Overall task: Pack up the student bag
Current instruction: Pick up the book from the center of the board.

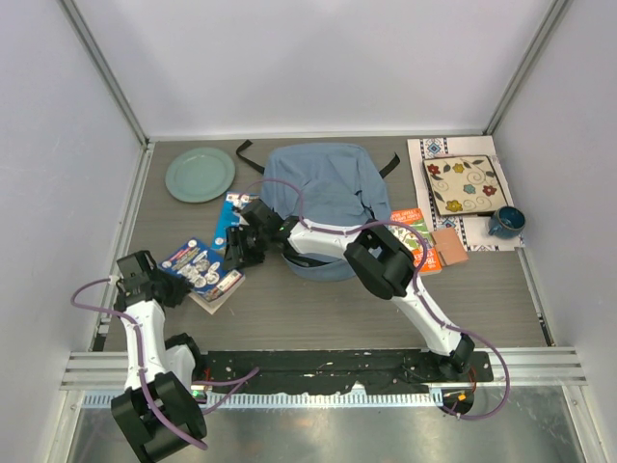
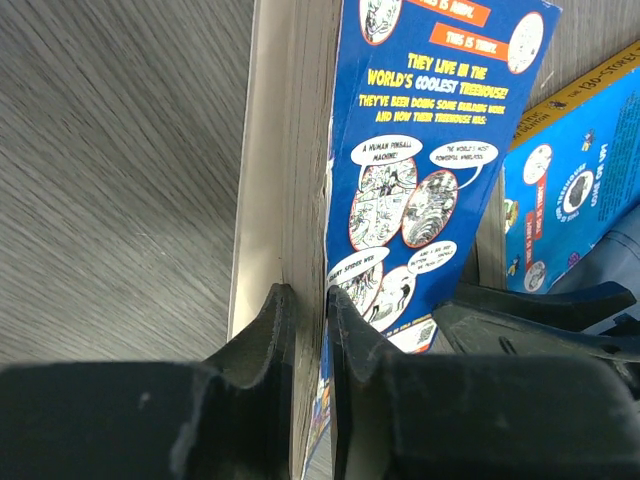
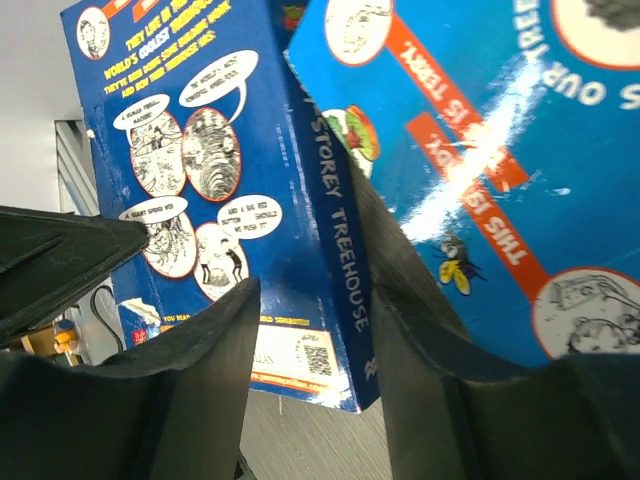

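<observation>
From above, the student bag (image 1: 318, 193) lies flat in the middle of the counter (image 1: 318, 313), towards the far side, with its black straps showing at the top corners. The right arm reaches across its near edge. A pale green plate (image 1: 200, 174) sits to the left of it. To its right are an orange-and-green book (image 1: 416, 236), a flowered tile (image 1: 463, 183) on a patterned mat, and a dark blue mug (image 1: 504, 222). The left tool (image 1: 176, 286) meets the nearer blue book (image 1: 198, 268) at the near left of the bag. The right tool (image 1: 236, 249) hangs just beside a second blue book (image 1: 234, 214), which lies against the bag's left edge. In the left wrist view, that tool's two fingers (image 2: 270, 335) are drawn nearly together, pinching the edge of the nearer book. Its pale page block fills the narrow slot between them, and its cartoon-covered back cover rises to the right. The second book's spine and cover show at the far right. In the right wrist view, the right tool (image 3: 318, 290) stands spread, with the nearer book's spine and lower corner between its fingers. Whether either finger presses on that book I cannot tell. The nearer book's back cover fills the upper left.
</observation>
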